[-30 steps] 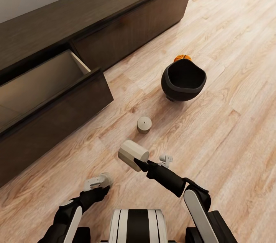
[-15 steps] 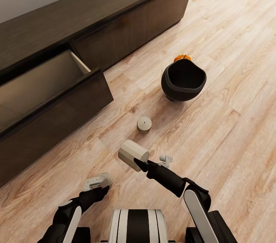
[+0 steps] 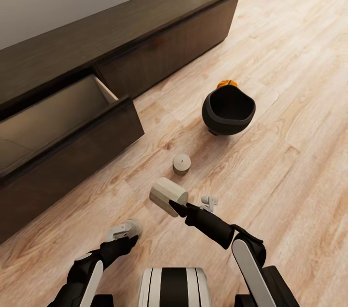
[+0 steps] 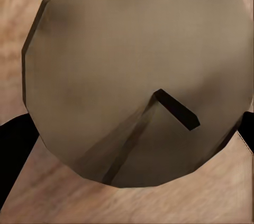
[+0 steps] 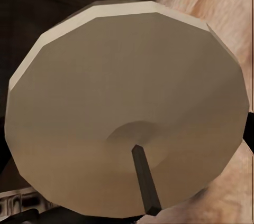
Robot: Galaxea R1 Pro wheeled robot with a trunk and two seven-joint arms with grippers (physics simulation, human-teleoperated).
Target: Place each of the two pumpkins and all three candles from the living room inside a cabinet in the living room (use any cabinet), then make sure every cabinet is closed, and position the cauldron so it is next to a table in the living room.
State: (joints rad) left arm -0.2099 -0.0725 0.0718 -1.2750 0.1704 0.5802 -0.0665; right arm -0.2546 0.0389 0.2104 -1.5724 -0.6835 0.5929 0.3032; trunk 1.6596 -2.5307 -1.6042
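Hidden: small orange ribbed pumpkin [image 3: 227, 83] is peeking out behind the round black cauldron [image 3: 228, 111], mostly covered.
Left gripper [image 3: 126, 227]: gripping a beige faceted candle [image 4: 137, 76]; dark fingers showing at both its sides.
Right gripper [image 3: 178, 205]: clamping a pale cylindrical candle [image 3: 167, 195], tilted.
Floor: third short beige candle [image 3: 181, 163] is standing upright on pale wood planks [image 3: 290, 104].
Cabinet: long dark-brown wooden cabinet [image 3: 159, 21]; its drawer [image 3: 72, 118] is standing open, pale inside.

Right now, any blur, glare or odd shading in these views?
Head view: sharp, even soft light, no glare; the cauldron and the standing candle cast faint shadows on the floor. Left wrist view: a candle top at close range, softened, its wick throwing a long shadow. Right wrist view: another candle top, faceted edge, lower half in shade.
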